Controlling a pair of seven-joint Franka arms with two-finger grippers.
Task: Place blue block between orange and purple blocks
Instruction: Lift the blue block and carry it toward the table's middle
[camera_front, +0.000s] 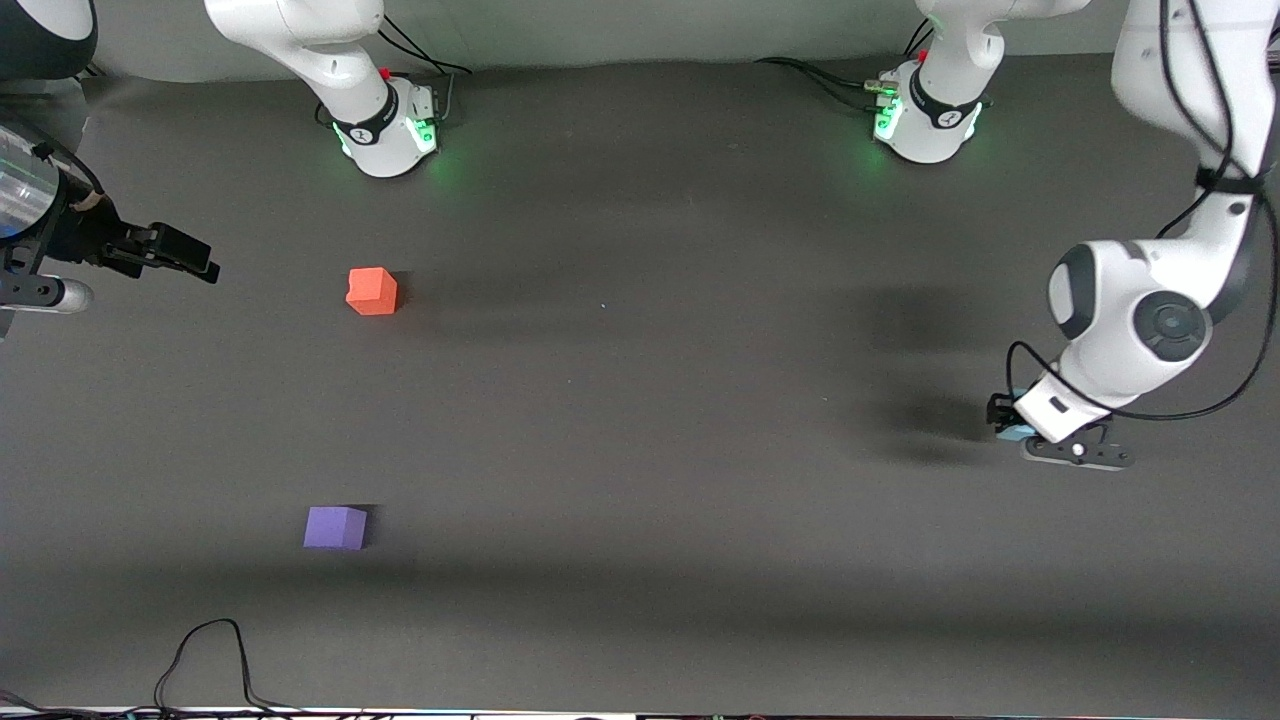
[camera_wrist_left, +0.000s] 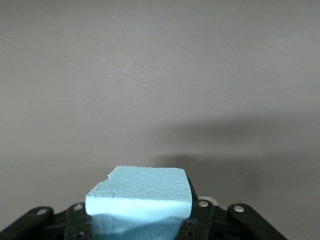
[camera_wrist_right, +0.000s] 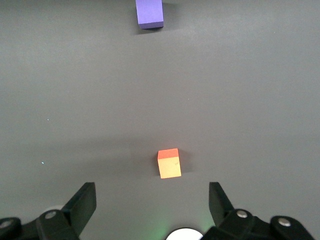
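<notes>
The light blue block (camera_wrist_left: 140, 192) is held in my left gripper (camera_wrist_left: 142, 225). In the front view only a sliver of the blue block (camera_front: 1014, 433) shows under my left gripper (camera_front: 1008, 422), low over the table at the left arm's end. The orange block (camera_front: 372, 291) sits toward the right arm's end. The purple block (camera_front: 335, 527) lies nearer the front camera than it, with a bare gap between them. My right gripper (camera_front: 185, 256) is open and empty, up in the air at the right arm's end; its wrist view shows the right gripper (camera_wrist_right: 152, 202), the orange block (camera_wrist_right: 169, 163) and the purple block (camera_wrist_right: 149, 12).
The table is covered by a dark grey mat (camera_front: 640, 400). The two arm bases (camera_front: 385, 130) (camera_front: 925, 120) stand along the edge farthest from the front camera. A black cable (camera_front: 215, 655) loops at the edge nearest that camera, toward the right arm's end.
</notes>
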